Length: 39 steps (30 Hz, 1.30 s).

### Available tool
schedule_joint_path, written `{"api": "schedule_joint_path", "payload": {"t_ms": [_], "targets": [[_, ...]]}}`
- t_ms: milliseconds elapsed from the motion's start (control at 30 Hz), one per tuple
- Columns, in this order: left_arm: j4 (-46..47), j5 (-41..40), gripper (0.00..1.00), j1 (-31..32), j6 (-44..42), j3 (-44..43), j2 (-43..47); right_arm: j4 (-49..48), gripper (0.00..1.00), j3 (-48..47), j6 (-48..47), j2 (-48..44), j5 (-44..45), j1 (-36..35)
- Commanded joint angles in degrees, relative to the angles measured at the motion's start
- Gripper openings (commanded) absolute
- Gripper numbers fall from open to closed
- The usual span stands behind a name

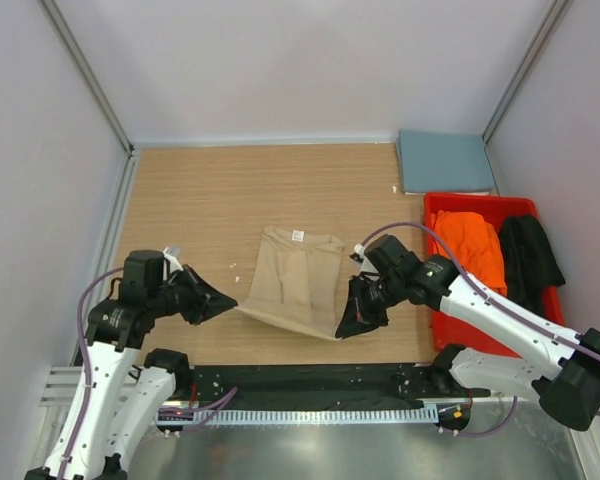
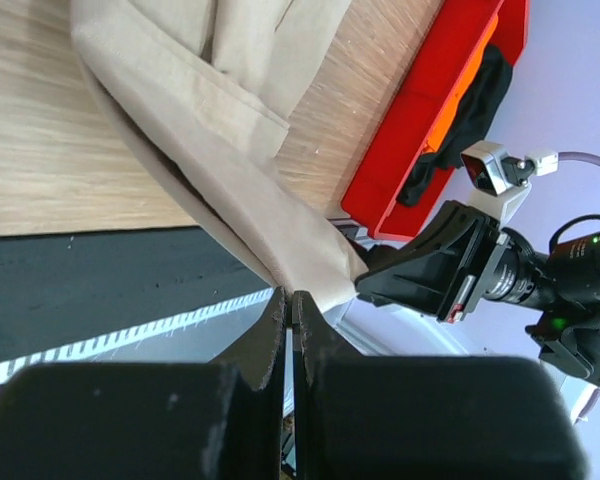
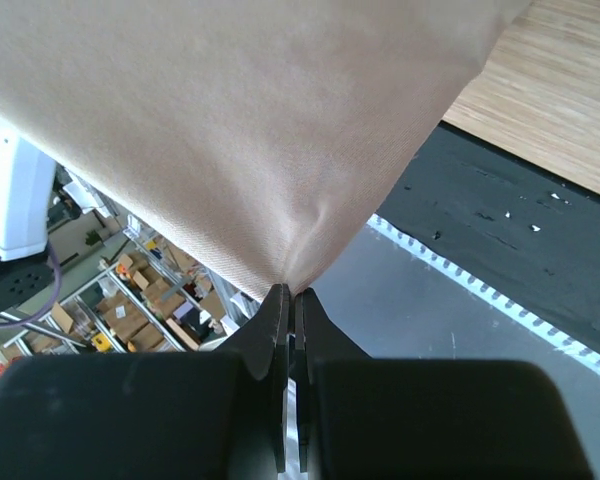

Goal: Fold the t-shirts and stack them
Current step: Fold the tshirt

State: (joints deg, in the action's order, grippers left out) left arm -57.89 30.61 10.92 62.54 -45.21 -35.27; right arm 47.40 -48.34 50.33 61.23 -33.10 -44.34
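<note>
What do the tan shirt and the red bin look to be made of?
Tan-beige folded t-shirt: soft matte cloth, probably cotton knit; it drapes, creases and shows a fine weave up close. Red rectangular bin: likely rigid plastic, smooth and slightly glossy, with straight moulded walls.

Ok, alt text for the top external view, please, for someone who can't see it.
Both grippers are shut on the near corners of a tan t-shirt on the wooden table, left gripper at its left, right gripper at its right. A red bin to the right holds an orange t-shirt and a black t-shirt; a folded blue-grey t-shirt lies beyond it.
</note>
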Motion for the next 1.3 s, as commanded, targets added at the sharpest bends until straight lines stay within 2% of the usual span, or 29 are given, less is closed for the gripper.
{"api": "schedule_joint_path", "payload": {"t_ms": [0,233,400,567,900,1267], "targets": [[-2.3,-0.9,0.0,-0.1,-0.1,-3.7,0.4,1.6,0.01,-2.7,3.0,-1.6,0.1,-0.4],[4.7,-2.0,0.0,-0.1,0.4,-8.4,-8.2,2.6,0.01,-9.6,-0.7,3.2,-2.9,0.9],[11.6,-1.2,0.0,-0.1,-0.1,-11.1,-18.1,3.4,0.01,-12.0,-6.2,7.2,-7.9,9.9],[15.8,-1.5,0.0,-0.1,-0.7,-14.9,-25.5,4.7,0.01,-15.6,-13.0,14.3,-11.6,15.2],[23.3,-0.2,0.0,-0.1,-1.1,-19.8,-39.3,3.0,0.01,-18.5,-14.4,22.4,-14.7,21.2],[29.1,1.6,0.0,-0.1,-0.5,-29.7,-53.9,1.9,0.01,-23.8,-14.3,31.0,-15.4,26.2]]}}
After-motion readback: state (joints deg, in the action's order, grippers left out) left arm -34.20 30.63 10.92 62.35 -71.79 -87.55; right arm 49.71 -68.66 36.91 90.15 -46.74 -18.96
